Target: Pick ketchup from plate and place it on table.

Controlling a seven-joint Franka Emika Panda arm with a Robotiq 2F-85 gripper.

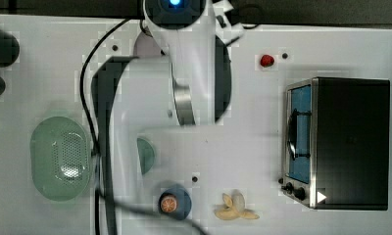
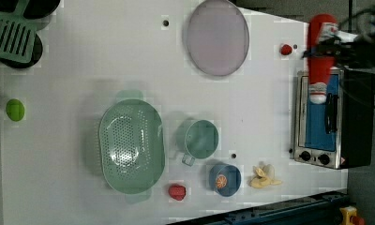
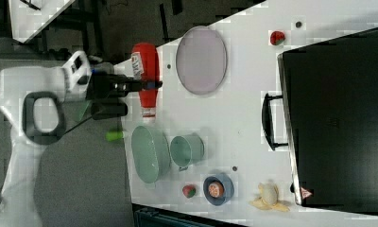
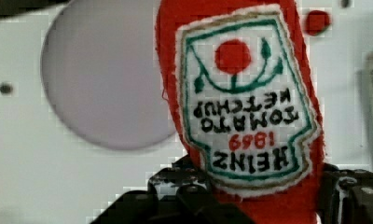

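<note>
My gripper (image 3: 148, 85) is shut on the ketchup (image 3: 146, 75), a red soft bottle with a white tip and a label, and holds it across its middle. In the left view the ketchup (image 2: 320, 58) hangs in front of the toaster oven, held by the gripper (image 2: 327, 49). In the wrist view the ketchup (image 4: 240, 102) stands between the black fingers (image 4: 175, 198), with the bare lilac-grey plate (image 4: 100, 79) beside it. The plate (image 2: 217, 36) (image 3: 201, 59) lies with nothing on it on the white table (image 2: 82, 70).
A toaster oven (image 2: 331, 122) stands at the left view's right. A green basket (image 2: 131, 146), a teal cup (image 2: 200, 139), a blue dish (image 2: 224, 179) and a peeled banana (image 2: 264, 176) lie along the front. Red berries (image 2: 286, 49) (image 2: 177, 191) and a green lime (image 2: 15, 109) are scattered about.
</note>
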